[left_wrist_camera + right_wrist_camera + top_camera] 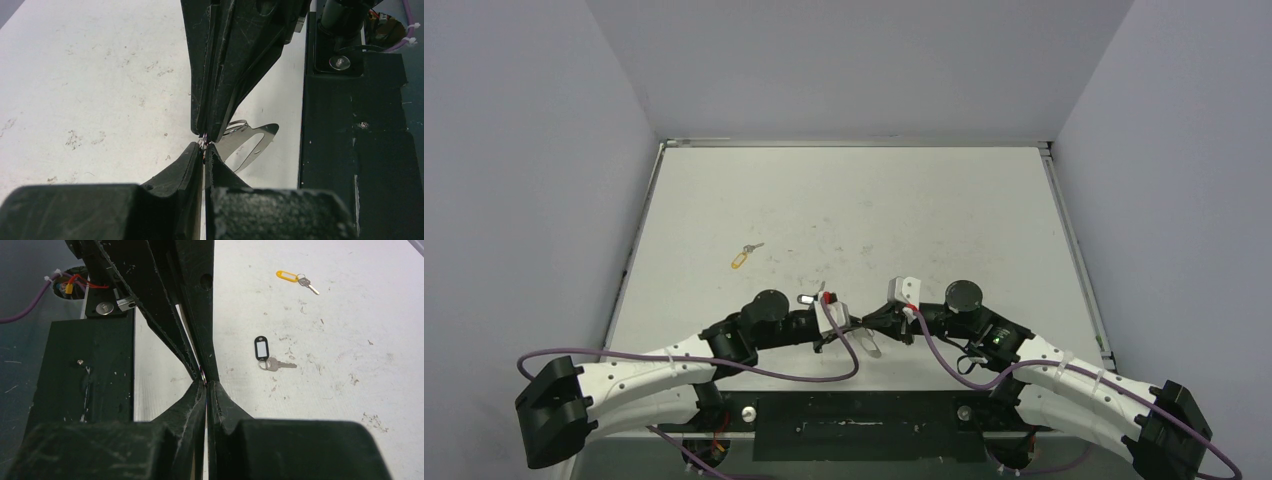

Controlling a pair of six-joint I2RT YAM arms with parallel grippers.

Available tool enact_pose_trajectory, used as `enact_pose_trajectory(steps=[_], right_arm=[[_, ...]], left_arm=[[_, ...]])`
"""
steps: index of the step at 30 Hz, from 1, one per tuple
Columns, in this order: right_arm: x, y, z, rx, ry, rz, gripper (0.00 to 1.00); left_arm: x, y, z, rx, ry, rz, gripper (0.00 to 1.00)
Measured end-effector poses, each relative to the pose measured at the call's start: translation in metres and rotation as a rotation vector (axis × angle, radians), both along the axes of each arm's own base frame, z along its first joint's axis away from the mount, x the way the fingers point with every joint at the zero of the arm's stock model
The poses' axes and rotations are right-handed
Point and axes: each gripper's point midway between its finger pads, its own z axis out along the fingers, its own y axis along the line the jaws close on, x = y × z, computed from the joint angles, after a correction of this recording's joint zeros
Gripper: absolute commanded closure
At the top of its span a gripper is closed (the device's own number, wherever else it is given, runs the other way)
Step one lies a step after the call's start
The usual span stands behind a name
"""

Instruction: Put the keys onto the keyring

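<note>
Nearest, by the front edge of the tabletop: left fingers and right fingers meeting tip to tip, each pair clamped fully together. Pinched between the tips, from both sides, what looks like a small ring of the chain. Too tiny to say more.

Just beside those tips: the keyring, its flat oval loop jutting out sideways. Lifted clear of the tabletop. No key seen hanging from it.

A little beyond the left fingers: the key with the black tag, flat on the tabletop, apart from both pairs of fingers and from the keyring.

Farther out, well apart from everything: the key with the yellow tag, also lying flat and untouched.

Judged from this: hardly begun. Keyring gripped and seemingly being readied or pried, but neither key threaded on. Left to do: opening a gap in the ring, fetching each key in turn, and sliding both on.
</note>
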Motion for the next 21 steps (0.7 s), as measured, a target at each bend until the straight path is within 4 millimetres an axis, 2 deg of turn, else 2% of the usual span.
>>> enact_pose_trajectory(steps=[4,6,9,18,19,20,21], right_arm=[[0.0001,0.0007,0.0022,0.008,-0.006,0.003,1.0],[0.0001,0.0012,0.0034,0.013,-0.009,0.004,1.0],[0.0003,0.0021,0.006,0.022,-0.017,0.006,1.0],[0.0005,0.0027,0.0075,0.027,-0.021,0.007,1.0],[0.0005,0.0027,0.0076,0.027,-0.021,0.006,0.99],[0.0006,0.0027,0.0076,0.027,-0.021,0.006,0.93],[0.0007,0.0026,0.0077,0.028,-0.021,0.005,0.82]], left_arm=[[-0.0004,0.002,0.0019,-0.013,-0.006,0.005,1.0],[-0.0012,0.0032,0.0036,-0.027,-0.008,0.008,0.95],[-0.0014,0.0051,0.0062,-0.046,-0.016,0.015,1.0],[-0.0017,0.0064,0.0076,-0.063,-0.022,0.019,1.0],[-0.0017,0.0064,0.0077,-0.063,-0.023,0.019,1.0],[-0.0016,0.0064,0.0077,-0.063,-0.023,0.019,1.0],[-0.0015,0.0065,0.0077,-0.063,-0.023,0.02,1.0]])
